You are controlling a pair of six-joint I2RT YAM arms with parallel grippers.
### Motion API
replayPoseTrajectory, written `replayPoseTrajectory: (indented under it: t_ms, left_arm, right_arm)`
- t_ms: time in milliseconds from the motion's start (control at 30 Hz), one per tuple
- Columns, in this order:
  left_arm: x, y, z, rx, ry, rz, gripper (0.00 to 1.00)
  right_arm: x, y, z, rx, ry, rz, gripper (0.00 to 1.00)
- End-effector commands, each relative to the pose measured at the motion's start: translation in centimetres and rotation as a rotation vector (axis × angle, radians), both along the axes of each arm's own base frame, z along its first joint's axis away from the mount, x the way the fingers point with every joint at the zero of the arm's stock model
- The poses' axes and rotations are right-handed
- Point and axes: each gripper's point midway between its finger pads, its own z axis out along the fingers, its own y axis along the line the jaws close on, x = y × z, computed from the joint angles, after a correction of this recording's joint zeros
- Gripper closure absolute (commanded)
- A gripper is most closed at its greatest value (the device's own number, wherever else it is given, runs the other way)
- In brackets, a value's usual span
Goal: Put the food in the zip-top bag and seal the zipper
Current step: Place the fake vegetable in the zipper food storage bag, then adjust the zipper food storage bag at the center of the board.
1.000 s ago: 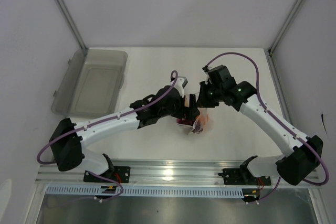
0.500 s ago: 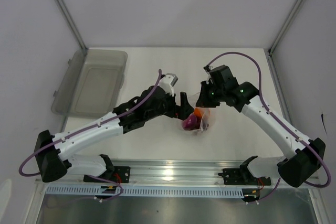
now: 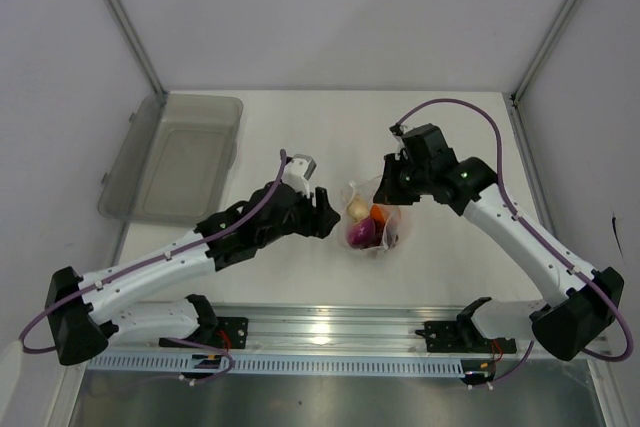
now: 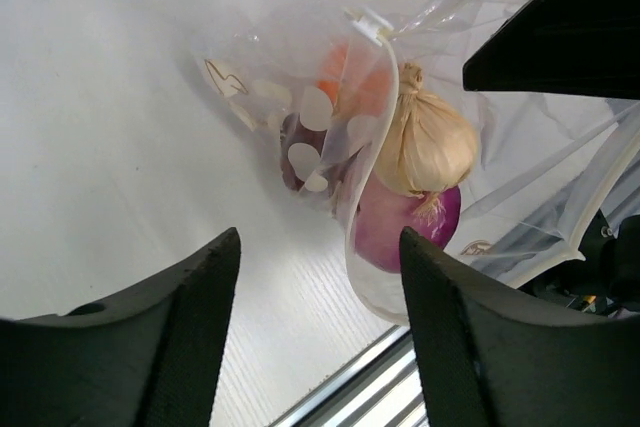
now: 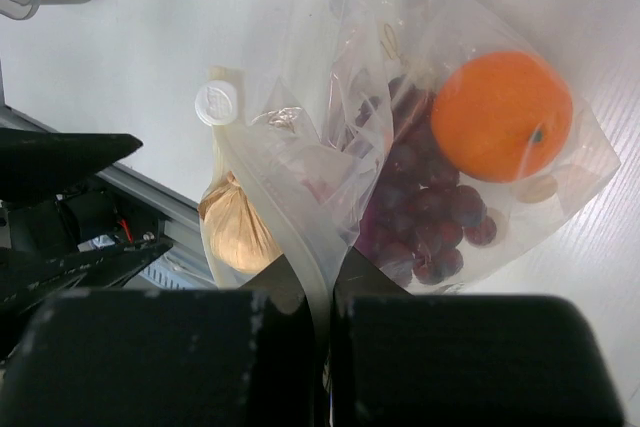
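Note:
The clear zip-top bag (image 3: 385,222) (image 5: 470,157) (image 4: 300,87) sits mid-table, held up at its mouth. Inside it lie the orange (image 5: 500,115) (image 3: 378,213), the dark red berries (image 5: 430,212) and the purple onion (image 4: 405,227) (image 3: 360,235). The garlic bulb (image 5: 235,227) (image 4: 425,142) (image 3: 356,208) rests at the open mouth. My right gripper (image 5: 322,292) (image 3: 392,179) is shut on the zipper strip (image 5: 275,217). My left gripper (image 4: 320,347) (image 3: 325,209) is open and empty, just left of the bag.
A grey translucent tub (image 3: 180,157) stands at the back left. A metal rail (image 3: 330,327) runs along the table's near edge. The bag's white slider tab (image 5: 216,103) sits at the strip's end.
My left gripper has drawn back left, away from the bag, and now stands open and empty. The garlic now shows at the bag's mouth. The right gripper has kept its hold.

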Motion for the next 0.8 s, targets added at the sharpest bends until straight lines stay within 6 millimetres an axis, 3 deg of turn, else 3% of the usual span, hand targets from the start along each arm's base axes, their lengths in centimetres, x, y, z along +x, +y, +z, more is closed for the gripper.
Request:
replayPoseTrajectory:
  t_ms: [0,167,600,767]
  left_arm:
    - [0.0,0.4,0.4,-0.018,-0.023,0.009,0.36]
    - [-0.4,-0.7,0.0,-0.04,0.01,-0.026,0.49]
    - [-0.2,-2.5,-3.1,-0.003,0.088,-0.049,0.52]
    - [-0.4,-3.5,-3.6,-0.009,0.11,-0.082,0.73]
  right_arm:
    - [0.3,0.5,2.9,0.072,-0.068,0.005,1.0]
    - [0.2,0.5,2.9,0.072,-0.067,0.006,1.0]
    - [-0.1,0.5,2.8,0.079,-0.06,0.01,1.0]
    - [-0.1,0.3,2.4,0.07,-0.06,0.004,1.0]
